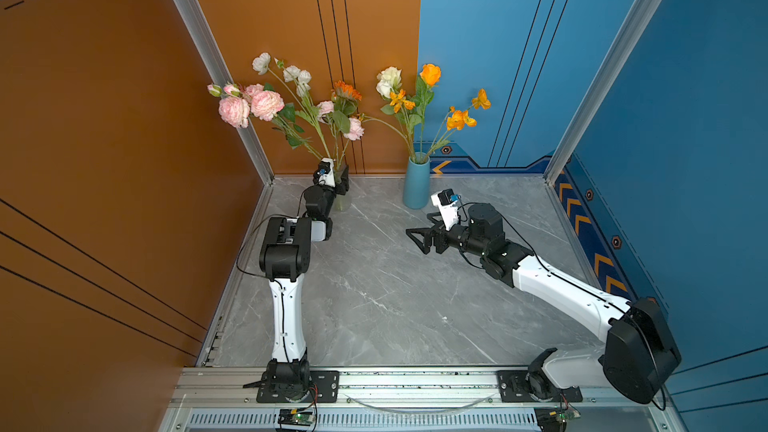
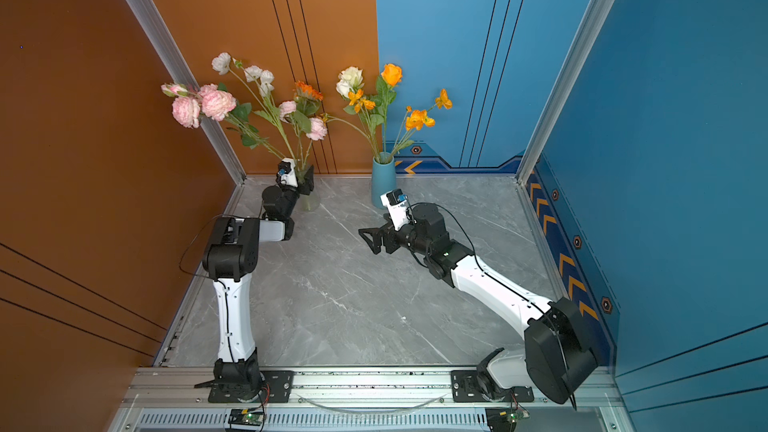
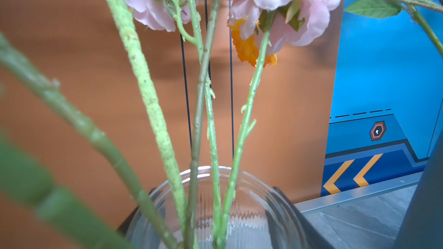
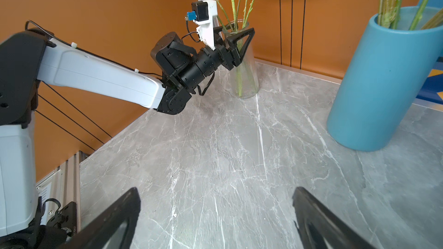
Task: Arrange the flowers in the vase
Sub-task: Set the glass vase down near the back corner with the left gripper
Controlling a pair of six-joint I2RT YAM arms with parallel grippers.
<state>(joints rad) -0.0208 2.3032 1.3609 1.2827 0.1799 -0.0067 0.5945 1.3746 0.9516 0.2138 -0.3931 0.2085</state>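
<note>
Flowers with pink, white and orange blossoms [image 1: 266, 103] [image 2: 216, 103] stand in a clear ribbed glass vase [image 1: 343, 202] [image 2: 310, 202] [image 4: 247, 77] at the back left. My left gripper [image 1: 343, 183] [image 2: 310, 183] [image 4: 237, 30] is shut on this vase just below its rim. In the left wrist view the green stems [image 3: 201, 106] rise out of the glass mouth [image 3: 254, 188] between the dark fingers [image 3: 287, 202]. More flowers, orange and white [image 1: 419, 93] [image 2: 382, 93], stand in a blue vase [image 1: 416, 184] [image 2: 383, 182] [image 4: 383, 80]. My right gripper [image 1: 415, 241] [image 2: 368, 241] [image 4: 215, 190] hangs open over bare table, holding nothing.
The grey marble table [image 1: 374, 305] is walled by an orange panel [image 1: 104, 160] on the left and behind, and a blue panel [image 1: 685, 139] on the right. An aluminium rail [image 1: 415, 384] with both arm bases runs along the front edge.
</note>
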